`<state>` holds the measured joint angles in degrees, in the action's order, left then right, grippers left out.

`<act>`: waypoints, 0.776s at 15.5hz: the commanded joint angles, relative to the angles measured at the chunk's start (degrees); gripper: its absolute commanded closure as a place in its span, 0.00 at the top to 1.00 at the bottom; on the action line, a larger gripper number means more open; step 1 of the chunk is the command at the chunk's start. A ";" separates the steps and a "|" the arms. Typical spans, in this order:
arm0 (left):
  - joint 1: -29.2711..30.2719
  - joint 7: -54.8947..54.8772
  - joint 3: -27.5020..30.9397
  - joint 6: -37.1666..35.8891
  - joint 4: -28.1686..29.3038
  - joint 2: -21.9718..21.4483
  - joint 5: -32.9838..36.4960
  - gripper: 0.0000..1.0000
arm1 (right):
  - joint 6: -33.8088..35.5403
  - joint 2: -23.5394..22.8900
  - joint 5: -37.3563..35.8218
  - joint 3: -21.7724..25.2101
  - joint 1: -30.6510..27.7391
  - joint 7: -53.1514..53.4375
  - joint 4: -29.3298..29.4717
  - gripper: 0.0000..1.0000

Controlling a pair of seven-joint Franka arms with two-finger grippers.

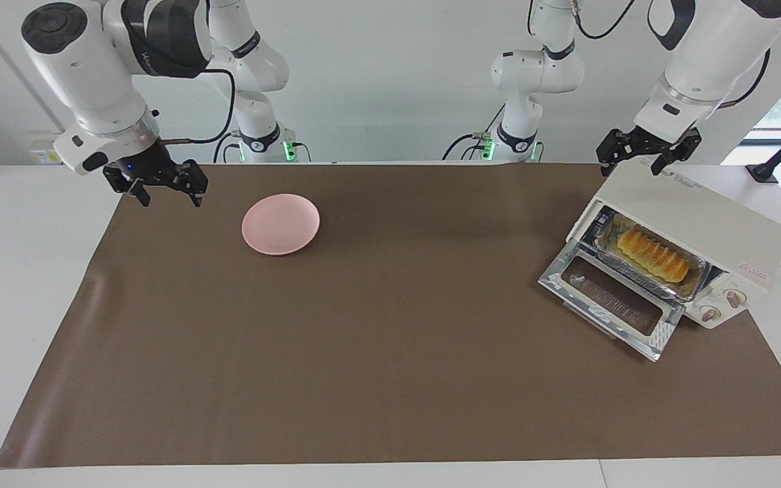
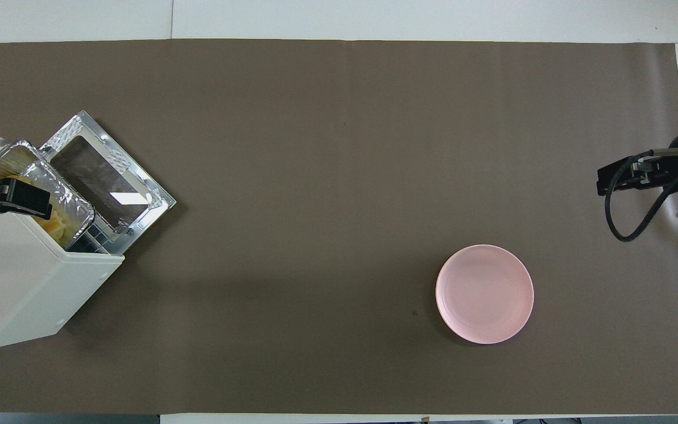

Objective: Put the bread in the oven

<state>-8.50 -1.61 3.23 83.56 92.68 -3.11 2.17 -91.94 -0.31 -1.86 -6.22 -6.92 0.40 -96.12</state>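
The cream-white oven (image 1: 702,227) stands at the left arm's end of the table with its glass door (image 1: 611,300) dropped open. The golden ridged bread (image 1: 655,255) lies in a silver foil tray (image 1: 692,283) inside the oven. In the overhead view the oven (image 2: 27,277) shows, and the bread (image 2: 59,221) is partly hidden by my left gripper (image 2: 6,197). My left gripper (image 1: 634,165) is open and empty, up over the oven's top. My right gripper (image 1: 168,196) is open and empty, up over the mat's edge at the right arm's end; it also shows in the overhead view (image 2: 627,176).
A round pink plate (image 1: 281,224) sits bare on the brown mat (image 1: 390,352), toward the right arm's end; it also shows in the overhead view (image 2: 485,293). The open oven door (image 2: 109,176) juts out over the mat. A cable runs off from the oven.
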 commanded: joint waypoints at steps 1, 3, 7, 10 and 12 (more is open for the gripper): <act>1.47 -1.38 -0.69 2.31 2.33 -1.37 -2.43 1.00 | 0.27 1.19 -1.04 -0.90 -1.08 -1.28 -1.17 1.00; 1.56 -1.47 -0.69 1.87 1.19 -0.41 -2.61 1.00 | 0.27 1.19 -1.04 -0.90 -1.08 -1.28 -1.17 1.00; 1.74 -1.47 -0.69 1.34 -0.39 1.97 -2.52 1.00 | 0.27 1.19 -1.04 -0.90 -1.08 -1.28 -1.17 1.00; 1.91 -1.56 -0.86 1.43 -0.66 1.97 -2.52 1.00 | 0.27 1.19 -1.04 -0.90 -1.08 -1.28 -1.17 1.00; 2.00 -1.47 -0.86 1.43 -1.27 2.23 -2.52 1.00 | 0.27 1.19 -1.04 -0.90 -1.08 -1.28 -1.17 1.00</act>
<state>-7.85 -2.20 3.16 84.64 92.51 -1.27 0.52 -91.94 -0.31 -1.86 -6.22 -6.92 0.40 -96.12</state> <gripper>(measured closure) 0.000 0.000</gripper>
